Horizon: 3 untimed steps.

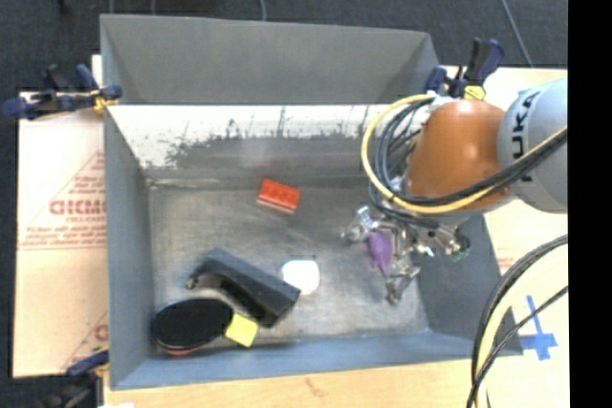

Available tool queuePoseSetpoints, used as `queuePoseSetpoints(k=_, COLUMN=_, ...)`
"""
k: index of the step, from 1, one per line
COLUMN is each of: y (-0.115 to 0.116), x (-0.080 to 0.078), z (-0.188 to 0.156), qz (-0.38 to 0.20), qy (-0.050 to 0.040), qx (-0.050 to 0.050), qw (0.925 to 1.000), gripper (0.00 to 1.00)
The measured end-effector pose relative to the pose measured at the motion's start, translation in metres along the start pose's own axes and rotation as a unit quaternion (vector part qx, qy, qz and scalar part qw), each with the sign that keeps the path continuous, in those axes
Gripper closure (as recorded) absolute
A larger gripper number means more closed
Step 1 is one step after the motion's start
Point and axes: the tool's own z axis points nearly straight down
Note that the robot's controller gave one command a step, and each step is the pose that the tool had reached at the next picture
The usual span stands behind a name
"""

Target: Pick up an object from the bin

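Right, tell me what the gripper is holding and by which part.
A small purple thing appears pinched in the gripper; by which part cannot be told.

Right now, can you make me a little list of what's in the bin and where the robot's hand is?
bin: grey metal bin
gripper: down inside the bin, right side
by the gripper: small purple thing; held or not, cannot tell
back middle: small red block, alone
front left: round black disc, long black thing and yellow bit, close together
front middle: white lump, beside the long black thing
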Motion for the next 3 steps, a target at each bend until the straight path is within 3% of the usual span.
queuePoseSetpoints(k=1, y=-0.020, x=-0.004, z=-0.020, qz=-0.110, qy=-0.0004, qx=-0.001, qw=0.9939, gripper=0.00)
queuePoseSetpoints(k=2, y=-0.053, x=-0.024, z=-0.023, qz=0.119, qy=-0.0002, qx=0.000, qw=0.9929, gripper=1.00)
queuePoseSetpoints(k=3, y=-0.053, x=-0.024, z=-0.023, qz=0.119, qy=-0.0002, qx=0.000, qw=0.9929, gripper=0.00)
